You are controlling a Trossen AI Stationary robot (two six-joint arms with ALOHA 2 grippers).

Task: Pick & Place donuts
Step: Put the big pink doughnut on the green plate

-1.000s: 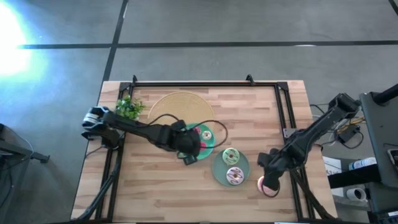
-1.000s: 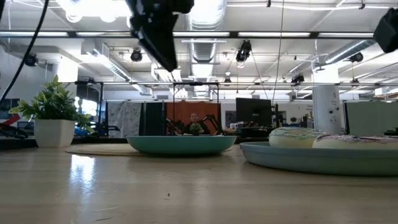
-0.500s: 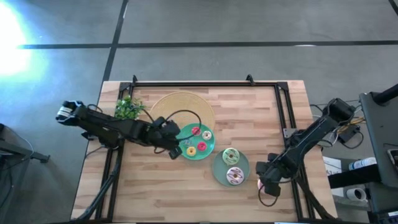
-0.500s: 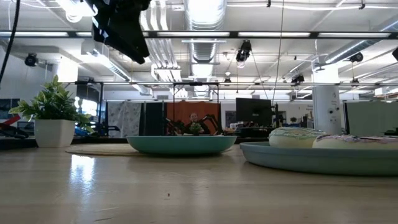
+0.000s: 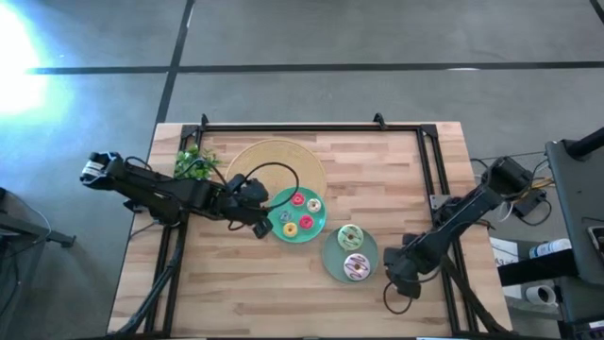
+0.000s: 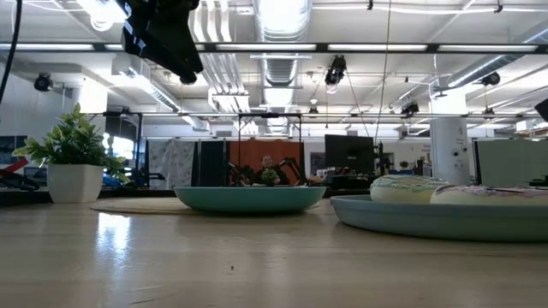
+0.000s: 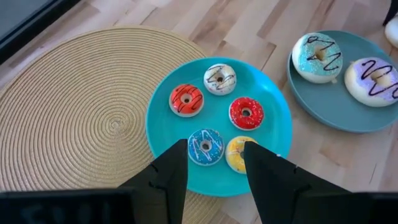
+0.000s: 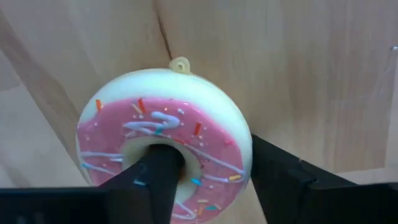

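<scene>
Beside the two-donut plate (image 5: 328, 255), right fingers (image 8: 155, 180) grasping pink donut (image 8: 165, 149), left fingers (image 7: 171, 174) spread.

We are reaching our left arm in from the left, its pincer (image 7: 214, 163) hanging with fingers parted, while our right pincer (image 8: 208, 180), low at the right, is clamping its load.

Pale planked wood table (image 5: 283, 283); coarse woven mat (image 7: 81, 118); glossy teal plate (image 7: 280, 134)
</scene>
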